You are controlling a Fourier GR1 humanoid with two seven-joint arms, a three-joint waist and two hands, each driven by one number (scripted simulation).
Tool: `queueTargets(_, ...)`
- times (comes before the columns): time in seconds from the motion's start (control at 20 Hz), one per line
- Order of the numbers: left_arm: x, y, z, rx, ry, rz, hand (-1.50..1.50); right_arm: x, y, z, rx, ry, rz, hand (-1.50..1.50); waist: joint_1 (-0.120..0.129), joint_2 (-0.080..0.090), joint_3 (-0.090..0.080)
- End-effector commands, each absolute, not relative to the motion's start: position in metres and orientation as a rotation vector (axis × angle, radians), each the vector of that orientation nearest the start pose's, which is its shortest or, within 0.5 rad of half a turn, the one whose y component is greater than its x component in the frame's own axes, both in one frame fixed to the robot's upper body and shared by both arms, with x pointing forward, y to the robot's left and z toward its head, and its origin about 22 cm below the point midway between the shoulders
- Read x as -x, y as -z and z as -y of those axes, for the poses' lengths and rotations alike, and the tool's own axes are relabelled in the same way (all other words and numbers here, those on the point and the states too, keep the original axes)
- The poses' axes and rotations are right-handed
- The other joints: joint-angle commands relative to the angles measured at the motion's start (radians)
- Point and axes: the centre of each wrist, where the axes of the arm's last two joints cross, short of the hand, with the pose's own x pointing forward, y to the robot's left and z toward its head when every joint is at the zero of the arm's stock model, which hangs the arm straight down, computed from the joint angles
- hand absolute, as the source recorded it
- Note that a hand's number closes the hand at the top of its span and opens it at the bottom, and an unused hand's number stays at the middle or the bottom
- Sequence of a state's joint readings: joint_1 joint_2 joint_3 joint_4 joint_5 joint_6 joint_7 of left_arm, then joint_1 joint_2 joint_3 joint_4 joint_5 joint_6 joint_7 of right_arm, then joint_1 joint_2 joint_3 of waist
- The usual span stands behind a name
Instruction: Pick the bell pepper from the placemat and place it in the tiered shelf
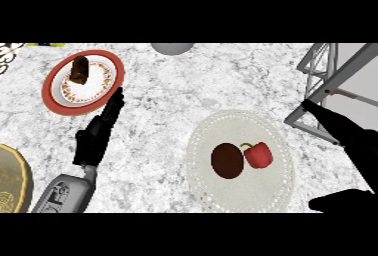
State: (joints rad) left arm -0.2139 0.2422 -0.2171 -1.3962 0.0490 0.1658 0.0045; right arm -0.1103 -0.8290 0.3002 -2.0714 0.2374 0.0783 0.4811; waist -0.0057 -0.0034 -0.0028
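Right hand (353,137) is seen at the view's right edge, fingers straight and apart, thumb low near the bottom edge, nothing held; fingertips lie over the tiered shelf's (325,70) grey frame. Red bell pepper (258,155) is found on the pale round placemat (240,200), left of that hand and apart from it, touching or just beside a dark brown round item (227,160). Left hand (98,135) is shown open, fingers straight, pointed toward a red-rimmed plate (55,102) carrying a dark brown piece (80,70).
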Motion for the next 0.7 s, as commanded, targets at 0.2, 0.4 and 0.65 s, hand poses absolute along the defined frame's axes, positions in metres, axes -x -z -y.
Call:
queueTargets(0.2, -0.277, -0.005, -0.222, -0.107, 0.264, 1.560, 0.00, -0.201, -0.156, 0.217, 0.716, -1.075, 1.362, -1.50, 0.007, 0.003, 0.003)
queueTargets(0.4, -0.290, -0.021, -0.206, -0.123, 0.260, 1.565, 0.00, -0.195, -0.166, 0.215, 0.712, -1.078, 1.358, -1.50, 0.004, 0.003, 0.003)
queueTargets(0.65, -0.287, -0.006, -0.224, -0.118, 0.254, 1.573, 0.00, -0.184, -0.159, 0.181, 0.778, -1.071, 1.360, -1.50, 0.005, 0.003, 0.002)
